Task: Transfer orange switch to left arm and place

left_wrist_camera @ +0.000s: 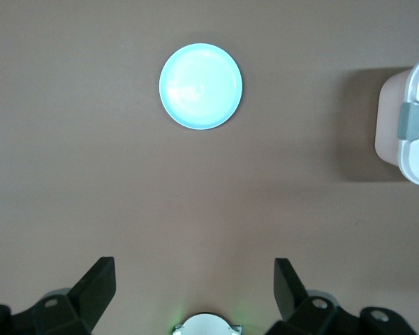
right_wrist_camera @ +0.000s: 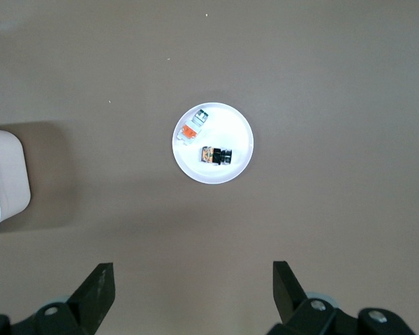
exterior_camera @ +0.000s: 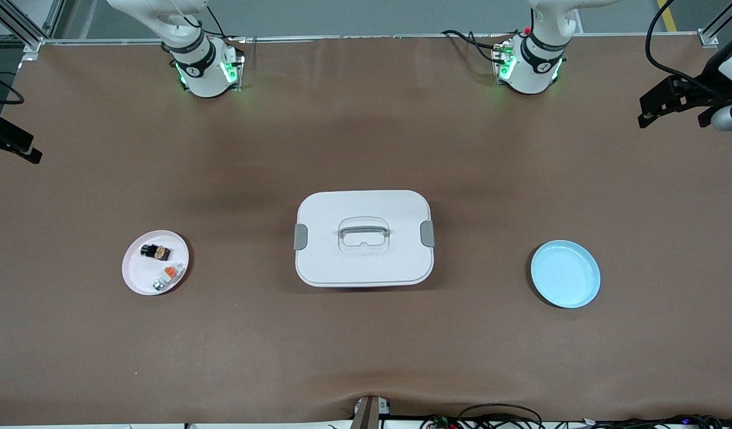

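On the pink plate (exterior_camera: pixel 136 277), orange switch (exterior_camera: pixel 155 252) details blur.

Two switches (exterior_camera: pixel 156 252) – two plates (exterior_camera: pixel 565 273) – one box (exterior_camera: pixel 363 238).

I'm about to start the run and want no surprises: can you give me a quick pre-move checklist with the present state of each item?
1. Orange switch lies free on the white plate, beside the black switch: ok.
2. Right gripper high over the table by that plate, jaws open, empty: ok.
3. Left gripper high over the table by the blue plate, jaws open, empty: ok.
4. Blue plate holds nothing: ok.
5. Box stands lidded between the two plates, so a straight path is blocked: not ok.
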You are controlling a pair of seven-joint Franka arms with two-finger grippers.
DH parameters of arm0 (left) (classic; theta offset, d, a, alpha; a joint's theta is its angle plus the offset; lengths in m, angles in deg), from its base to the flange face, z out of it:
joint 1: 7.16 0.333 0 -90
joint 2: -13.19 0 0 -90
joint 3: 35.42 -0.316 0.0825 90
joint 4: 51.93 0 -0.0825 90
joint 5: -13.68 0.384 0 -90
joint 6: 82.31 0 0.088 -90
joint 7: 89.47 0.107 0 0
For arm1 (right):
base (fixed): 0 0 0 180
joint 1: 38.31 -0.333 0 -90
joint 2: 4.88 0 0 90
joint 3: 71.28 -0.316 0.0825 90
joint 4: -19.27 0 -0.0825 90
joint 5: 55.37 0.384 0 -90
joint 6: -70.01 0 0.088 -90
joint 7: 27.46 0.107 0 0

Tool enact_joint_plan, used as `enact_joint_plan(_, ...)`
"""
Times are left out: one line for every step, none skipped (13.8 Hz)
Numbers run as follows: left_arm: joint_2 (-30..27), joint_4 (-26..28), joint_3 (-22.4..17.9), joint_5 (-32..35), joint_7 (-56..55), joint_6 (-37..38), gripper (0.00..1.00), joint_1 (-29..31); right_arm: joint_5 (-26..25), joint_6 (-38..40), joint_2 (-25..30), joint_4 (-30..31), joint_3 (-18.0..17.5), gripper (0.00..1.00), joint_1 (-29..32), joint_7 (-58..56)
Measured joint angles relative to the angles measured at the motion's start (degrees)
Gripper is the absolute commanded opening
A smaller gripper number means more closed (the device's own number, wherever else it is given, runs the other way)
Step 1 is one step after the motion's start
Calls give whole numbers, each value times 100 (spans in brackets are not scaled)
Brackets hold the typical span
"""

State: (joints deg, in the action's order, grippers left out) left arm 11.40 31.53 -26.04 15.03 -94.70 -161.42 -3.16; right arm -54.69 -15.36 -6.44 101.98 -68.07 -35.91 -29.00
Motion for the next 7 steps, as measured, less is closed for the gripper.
enact_joint_plan(9, -13, 3, 0, -84, 0, 100, -5, -1, 0, 0, 0, -11, 100, 0, 1)
enact_joint_plan(14, -18, 5, 0, -133, -1, 100, -9, -1, -1, 0, 0, -17, 100, -1, 9)
enact_joint_plan(19, -21, 7, 0, -152, -3, 100, -10, 1, -5, 0, 0, -10, 100, 0, 13)
enact_joint_plan(26, -22, 7, 0, -155, -4, 100, -10, 1, -16, 0, 0, -1, 100, 2, 14)
enact_joint_plan(34, -25, 8, 0, -155, -5, 100, -10, 1, -43, 0, -1, 2, 100, 3, 14)
enact_joint_plan(40, -26, 8, 0, -155, -5, 100, -11, 1, -78, 0, -2, 5, 100, 7, 20)
enact_joint_plan(43, -28, 8, 0, -155, -5, 100, -11, 0, -98, 0, -2, 13, 100, 26, 31)
